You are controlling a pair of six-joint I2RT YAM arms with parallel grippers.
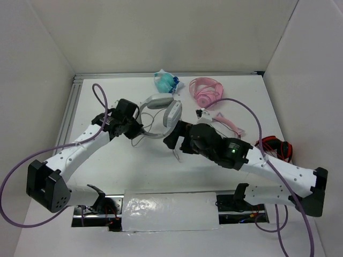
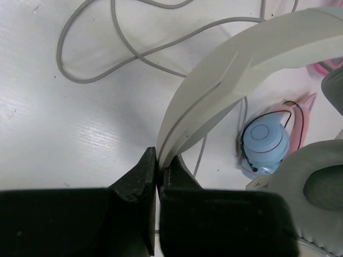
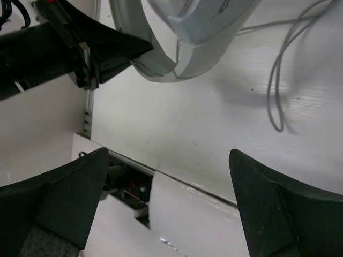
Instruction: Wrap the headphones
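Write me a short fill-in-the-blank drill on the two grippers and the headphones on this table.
1. The left gripper has its jaws ___ on the wide headband of the large light-grey over-ear headphones.
2. The right gripper has its jaws ___ and holds nothing.
3. In the top view, the all-pink headphones lie to the ___ of the smaller blue-cupped pair.

Missing words: shut; open; right.
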